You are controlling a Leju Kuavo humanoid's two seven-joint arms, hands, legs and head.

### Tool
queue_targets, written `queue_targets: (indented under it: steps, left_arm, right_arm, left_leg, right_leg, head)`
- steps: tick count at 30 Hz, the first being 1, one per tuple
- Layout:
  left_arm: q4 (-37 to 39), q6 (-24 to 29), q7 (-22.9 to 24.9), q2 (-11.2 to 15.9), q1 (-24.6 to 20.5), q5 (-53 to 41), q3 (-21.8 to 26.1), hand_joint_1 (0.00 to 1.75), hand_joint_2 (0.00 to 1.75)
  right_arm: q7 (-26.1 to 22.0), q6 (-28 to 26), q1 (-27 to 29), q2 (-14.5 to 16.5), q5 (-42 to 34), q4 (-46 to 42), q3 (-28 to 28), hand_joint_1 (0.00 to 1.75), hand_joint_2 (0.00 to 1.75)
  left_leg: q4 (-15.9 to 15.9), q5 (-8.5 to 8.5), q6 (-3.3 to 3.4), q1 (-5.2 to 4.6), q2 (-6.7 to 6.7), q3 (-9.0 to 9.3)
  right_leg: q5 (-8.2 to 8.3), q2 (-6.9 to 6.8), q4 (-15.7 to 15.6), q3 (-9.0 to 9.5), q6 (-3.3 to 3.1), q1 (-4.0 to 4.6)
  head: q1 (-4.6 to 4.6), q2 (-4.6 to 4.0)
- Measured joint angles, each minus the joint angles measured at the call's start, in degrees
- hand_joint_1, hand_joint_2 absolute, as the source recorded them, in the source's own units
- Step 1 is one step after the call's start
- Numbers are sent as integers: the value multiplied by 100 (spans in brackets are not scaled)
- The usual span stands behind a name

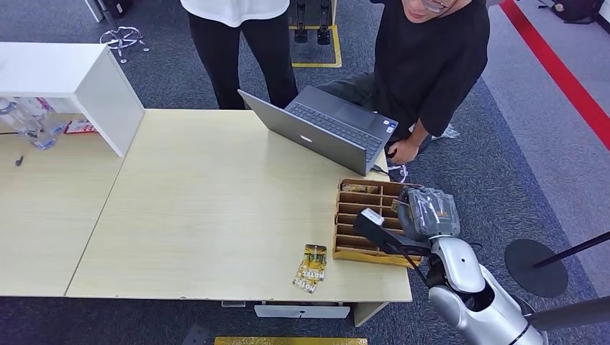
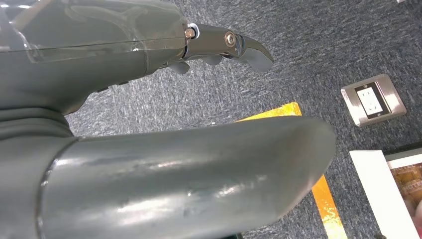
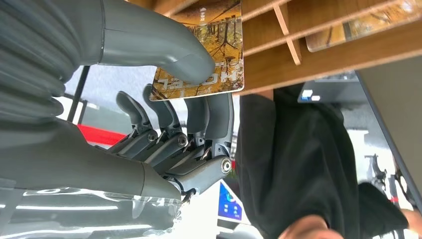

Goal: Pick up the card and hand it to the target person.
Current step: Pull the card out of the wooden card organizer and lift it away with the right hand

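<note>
The card (image 3: 209,55), printed with autumn trees and the word HOTEL, is pinched by the right hand (image 3: 184,99): the thick grey thumb (image 3: 164,50) presses on its printed face and the darker fingers (image 3: 219,112) lie behind it. The card's far end is still among the wooden dividers of the card box (image 3: 318,55), so it sits partly in a slot while held.

In the head view the right hand (image 1: 426,213) hovers over the right-hand side of the wooden card box (image 1: 360,223), its grey ribbed cover turned upward, with the silver forearm (image 1: 467,287) rising from the lower right corner of the picture. The box stands near the desk's (image 1: 208,208) front right corner and is split by thin slats into rows of narrow slots. Another card (image 3: 358,27) lies in a neighbouring slot, seen from the right wrist, and something yellowish sits in the rearmost row.

Two more cards (image 1: 310,268) of the same print lie flat on the desk just left of the box, near the front edge.

The left hand (image 2: 149,139) hangs over grey carpet, one dark finger (image 2: 234,45) stretched out and the thumb extended, holding nothing.

An open laptop (image 1: 324,129) stands behind the box. A person in a black shirt (image 1: 431,65) crouches beside it; a second person (image 1: 241,43) stands behind the desk.
</note>
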Motion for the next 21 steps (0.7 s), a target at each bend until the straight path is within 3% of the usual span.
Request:
queue_targets:
  steps: [9, 21]
  left_arm:
    - [1, 14, -57, 0, 9, 11, 1, 0, 0]
    - [1, 22, -69, 0, 23, 25, 1, 0, 0]
  right_arm:
    - [55, 314, -78, -101, 464, -735, -7, 138, 175]
    - [34, 426, -301, -223, 575, -1774, -164, 144, 175]
  left_leg:
    - [0, 0, 0, 0, 0, 1]
    - [0, 0, 0, 0, 0, 1]
  right_leg:
    - [0, 0, 0, 0, 0, 0]
    - [0, 1, 0, 0, 0, 0]
  head:
    - [0, 0]
    - [0, 0]
